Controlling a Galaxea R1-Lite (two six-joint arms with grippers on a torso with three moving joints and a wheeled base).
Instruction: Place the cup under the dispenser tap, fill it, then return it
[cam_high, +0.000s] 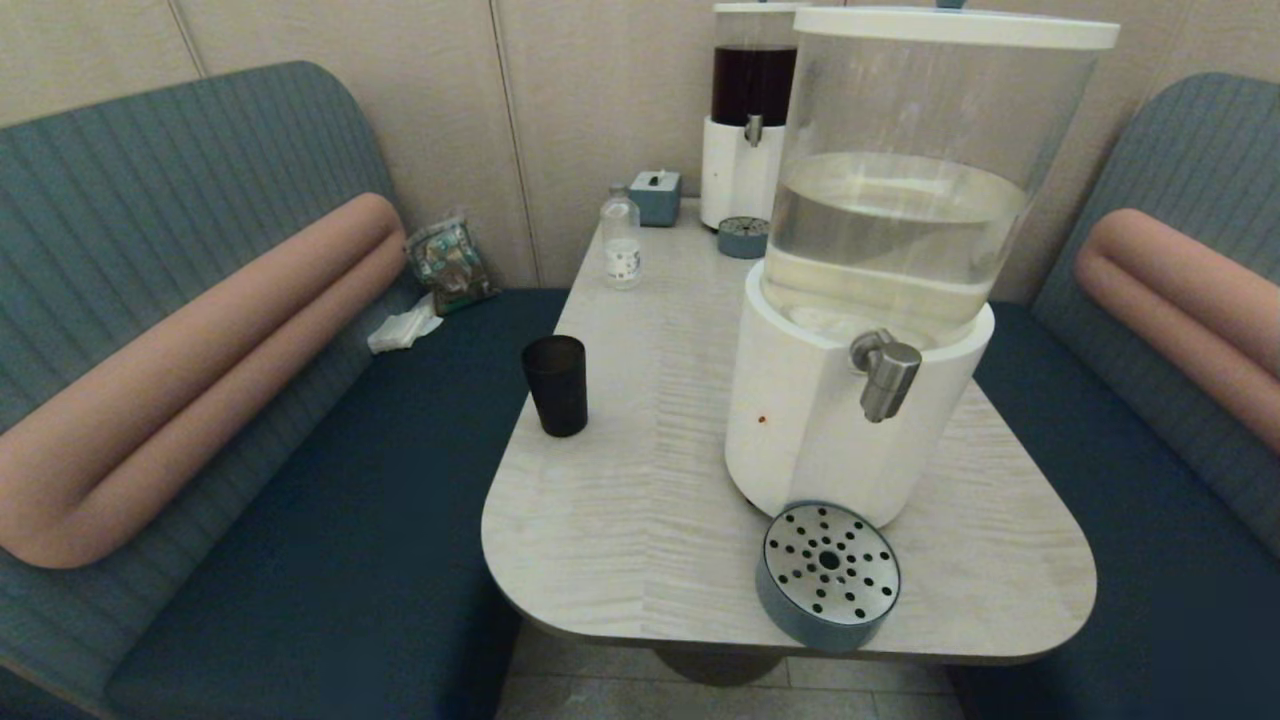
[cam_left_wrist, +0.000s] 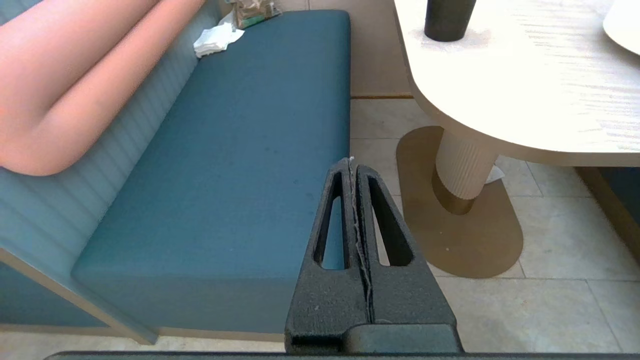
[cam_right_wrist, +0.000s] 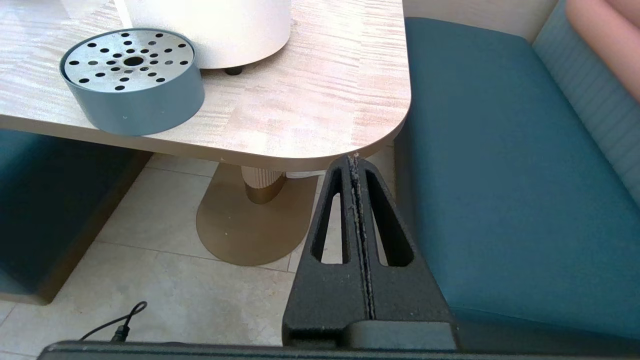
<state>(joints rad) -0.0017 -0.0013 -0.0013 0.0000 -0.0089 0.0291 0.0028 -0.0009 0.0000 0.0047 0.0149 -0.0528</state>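
The dark tapered cup (cam_high: 556, 385) stands upright near the table's left edge; its lower part also shows in the left wrist view (cam_left_wrist: 446, 20). The brushed-silver dispenser tap (cam_high: 886, 375) juts from the white base of the big clear-tank dispenser (cam_high: 900, 250), above a round perforated drip tray (cam_high: 829, 574), which the right wrist view also shows (cam_right_wrist: 131, 80). My left gripper (cam_left_wrist: 352, 162) hangs shut and empty below the table, beside the left bench. My right gripper (cam_right_wrist: 355, 159) is shut and empty, low by the table's near right corner. Neither arm appears in the head view.
A small clear bottle (cam_high: 621, 240), a tissue box (cam_high: 656, 196), a dark-liquid dispenser (cam_high: 748, 120) and a second drip tray (cam_high: 743, 237) stand at the table's (cam_high: 620, 500) far end. Teal benches flank the table; its pedestal (cam_left_wrist: 462, 170) rises from the tiled floor.
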